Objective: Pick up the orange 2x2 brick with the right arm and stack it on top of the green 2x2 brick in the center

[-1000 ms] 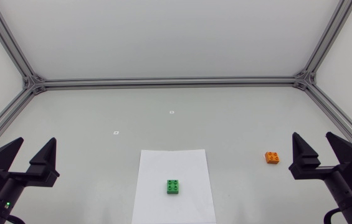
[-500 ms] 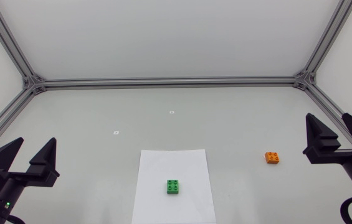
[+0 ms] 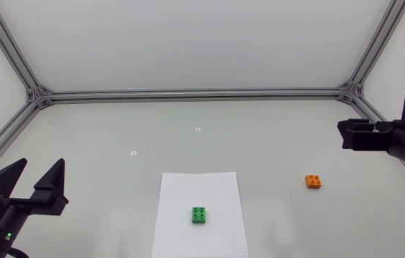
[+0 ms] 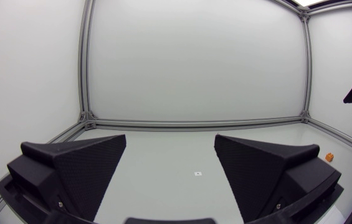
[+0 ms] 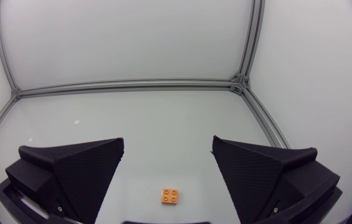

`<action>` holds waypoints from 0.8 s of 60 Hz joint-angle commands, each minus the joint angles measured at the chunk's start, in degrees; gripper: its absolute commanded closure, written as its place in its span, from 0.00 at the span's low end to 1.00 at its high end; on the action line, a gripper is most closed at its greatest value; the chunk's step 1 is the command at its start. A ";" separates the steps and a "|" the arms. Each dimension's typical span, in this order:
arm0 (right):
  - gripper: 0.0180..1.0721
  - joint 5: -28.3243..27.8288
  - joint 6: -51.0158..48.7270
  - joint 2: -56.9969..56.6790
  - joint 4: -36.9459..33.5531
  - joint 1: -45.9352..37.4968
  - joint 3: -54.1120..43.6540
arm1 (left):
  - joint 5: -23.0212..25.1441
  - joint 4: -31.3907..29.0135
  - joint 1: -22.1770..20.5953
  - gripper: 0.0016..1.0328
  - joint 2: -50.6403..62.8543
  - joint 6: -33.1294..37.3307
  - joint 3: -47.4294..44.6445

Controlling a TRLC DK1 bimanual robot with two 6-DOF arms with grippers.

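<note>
The orange 2x2 brick point(image 3: 314, 181) lies on the table at the right; in the right wrist view this orange brick point(image 5: 172, 196) shows below and ahead of my open right gripper point(image 5: 167, 142), between its finger lines. In the head view my right gripper point(image 3: 343, 134) hangs above and to the right of the brick, holding nothing. The green 2x2 brick point(image 3: 200, 215) sits on a white sheet point(image 3: 216, 186) at the centre front. My left gripper point(image 3: 42, 165) stands open at the front left, far from both bricks; the left gripper point(image 4: 170, 138) is empty.
Two small white markers point(image 3: 197, 129) point(image 3: 134, 153) lie flat on the table behind the sheet. An aluminium frame point(image 3: 195, 94) borders the table at the back and sides. The orange brick point(image 4: 329, 157) is tiny at the far right of the left wrist view.
My right arm has risen and swung from the front right toward the back, and its gripper now tilts down over the orange brick. The left arm and both bricks have not moved.
</note>
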 commanded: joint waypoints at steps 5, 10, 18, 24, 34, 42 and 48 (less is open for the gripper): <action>0.04 -0.27 -1.90 10.66 -7.90 -1.63 8.49 | 0.23 -0.84 0.14 0.04 -0.45 0.73 -2.35; 0.04 -0.27 -1.90 17.07 -13.00 -2.34 13.06 | 0.23 -0.84 0.14 0.04 -0.45 0.73 -2.35; 0.04 0.43 -1.99 25.86 -20.99 -2.34 18.16 | 0.23 -0.84 0.14 0.04 -0.45 0.73 -2.35; 0.04 0.43 -1.99 31.49 -23.63 -2.34 19.56 | 0.23 -0.84 0.14 0.04 -0.45 0.73 -2.35; 0.04 0.87 -1.64 36.76 -23.81 -2.34 19.74 | 0.23 -0.76 0.14 0.04 -0.45 0.73 -2.35; 0.04 0.52 -1.64 40.36 -23.37 -2.34 19.65 | 0.23 -0.84 0.14 0.04 -0.45 0.73 -2.35; 0.04 0.16 -1.64 43.26 -23.37 -2.34 19.65 | 0.23 -0.84 0.14 0.04 -0.45 0.73 -2.35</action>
